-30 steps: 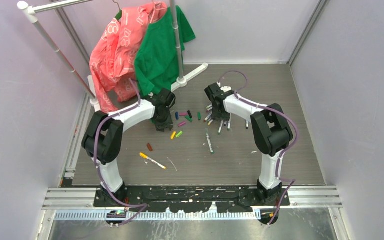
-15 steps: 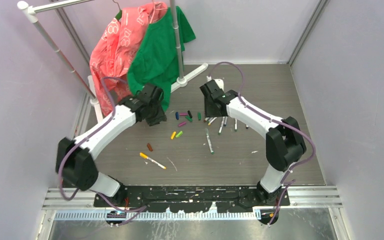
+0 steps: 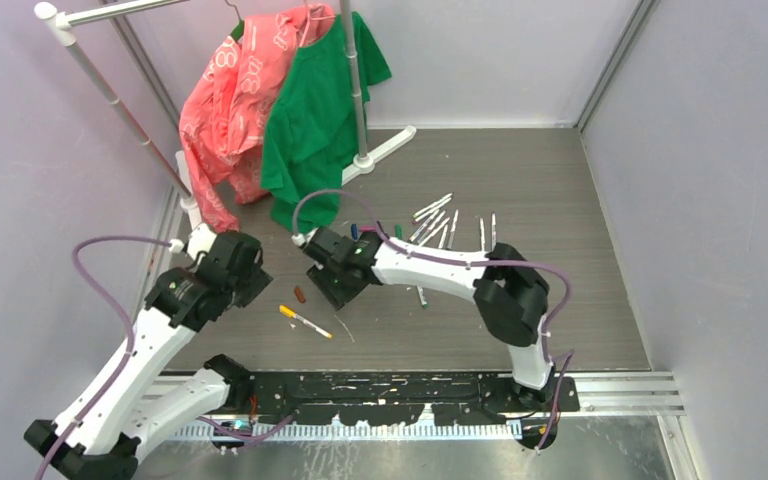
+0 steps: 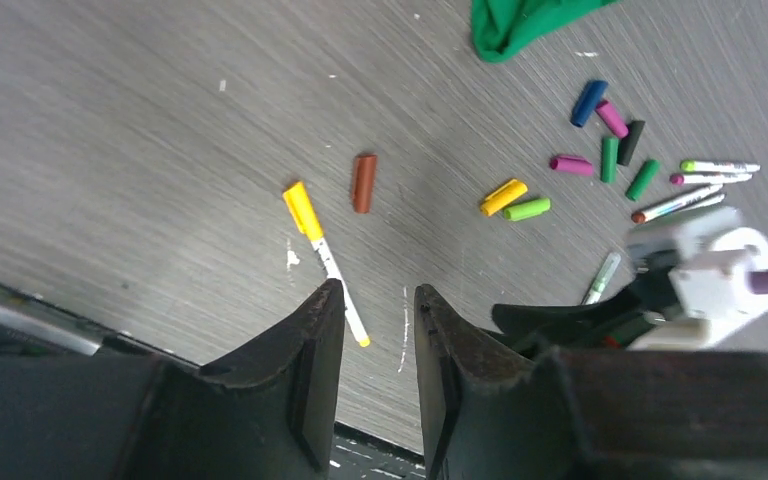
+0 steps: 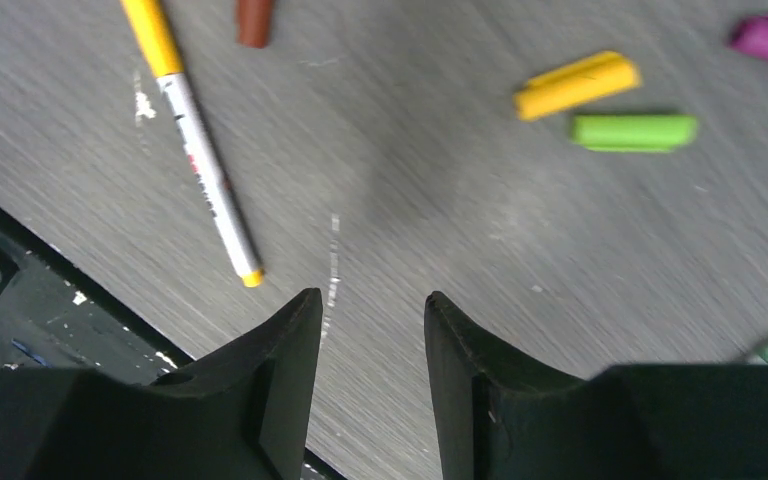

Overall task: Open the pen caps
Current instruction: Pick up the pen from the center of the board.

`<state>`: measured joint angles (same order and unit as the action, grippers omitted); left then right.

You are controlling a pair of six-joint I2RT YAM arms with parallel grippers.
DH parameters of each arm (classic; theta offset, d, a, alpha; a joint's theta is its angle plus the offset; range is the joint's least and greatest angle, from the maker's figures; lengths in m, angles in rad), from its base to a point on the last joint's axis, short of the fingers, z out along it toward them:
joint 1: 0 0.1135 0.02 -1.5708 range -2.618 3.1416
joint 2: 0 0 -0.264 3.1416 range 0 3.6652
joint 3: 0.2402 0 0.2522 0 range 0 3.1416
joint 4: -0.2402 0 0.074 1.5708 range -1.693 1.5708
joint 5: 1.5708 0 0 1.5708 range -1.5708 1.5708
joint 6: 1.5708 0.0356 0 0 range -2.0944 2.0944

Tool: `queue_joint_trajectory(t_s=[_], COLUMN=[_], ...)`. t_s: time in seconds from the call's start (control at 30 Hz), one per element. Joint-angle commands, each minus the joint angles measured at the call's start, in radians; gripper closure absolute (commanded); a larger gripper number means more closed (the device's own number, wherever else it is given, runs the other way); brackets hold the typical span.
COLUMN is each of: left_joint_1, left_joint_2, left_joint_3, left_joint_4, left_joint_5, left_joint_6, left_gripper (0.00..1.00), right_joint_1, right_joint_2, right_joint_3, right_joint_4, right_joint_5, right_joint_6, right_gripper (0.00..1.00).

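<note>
A pen (image 3: pixel 305 322) with a yellow cap lies near the table's front; it also shows in the left wrist view (image 4: pixel 322 255) and the right wrist view (image 5: pixel 195 150). A brown cap (image 3: pixel 300 294) lies just behind it. Loose caps lie further back: orange-yellow (image 4: pixel 503 197), lime (image 4: pixel 527 209), magenta (image 4: pixel 570 165), blue (image 4: pixel 589 102). Several uncapped pens (image 3: pixel 435 222) lie at centre back. My left gripper (image 3: pixel 247 277) (image 4: pixel 375 295) is open and empty, left of the yellow pen. My right gripper (image 3: pixel 332 285) (image 5: pixel 368 297) is open and empty, above the table right of the pen.
A clothes rack with a pink garment (image 3: pixel 245 90) and a green garment (image 3: pixel 315 110) stands at the back left, its white foot (image 3: pixel 385 148) on the table. The black front rail (image 3: pixel 390 385) runs along the near edge. The right forearm (image 3: pixel 425 268) spans the caps.
My left arm has pulled back from the caps toward the near left. My right arm has swung from the uncapped pens leftward across the caps, toward the yellow pen.
</note>
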<state>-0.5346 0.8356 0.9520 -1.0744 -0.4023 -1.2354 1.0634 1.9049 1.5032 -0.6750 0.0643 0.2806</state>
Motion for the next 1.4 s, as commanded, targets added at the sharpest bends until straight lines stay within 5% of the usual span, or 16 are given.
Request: queue_joint_trajectory(t_s=[0.0, 0.97, 1.13, 1.37], left_joint_1=[-0.003, -0.004, -0.002, -0.002], left_joint_2=[-0.087, -0.309, -0.332, -0.344], left_joint_3=[-0.005, -0.042, -0.055, -0.076], left_joint_4=[-0.140, -0.345, -0.357, -0.350], left_joint_5=[-0.101, -0.213, -0.214, -0.210], left_joint_6=[-0.118, -0.247, -0.269, -0.298], left_gripper=[0.68, 0.67, 0.67, 0.67], right_joint_1=[0.051, 0.167, 0.167, 0.167], right_joint_2=[0.052, 0.319, 0.329, 0.298], right_joint_3=[0.109, 0.289, 0.230, 0.158], right_joint_4=[-0.004, -0.040, -0.029, -0.019], right_joint_5=[-0.051, -0.069, -0.025, -0.009], right_joint_6=[-0.034, -0.051, -0.051, -0.053], right_gripper=[0.52, 0.55, 0.65, 0.99])
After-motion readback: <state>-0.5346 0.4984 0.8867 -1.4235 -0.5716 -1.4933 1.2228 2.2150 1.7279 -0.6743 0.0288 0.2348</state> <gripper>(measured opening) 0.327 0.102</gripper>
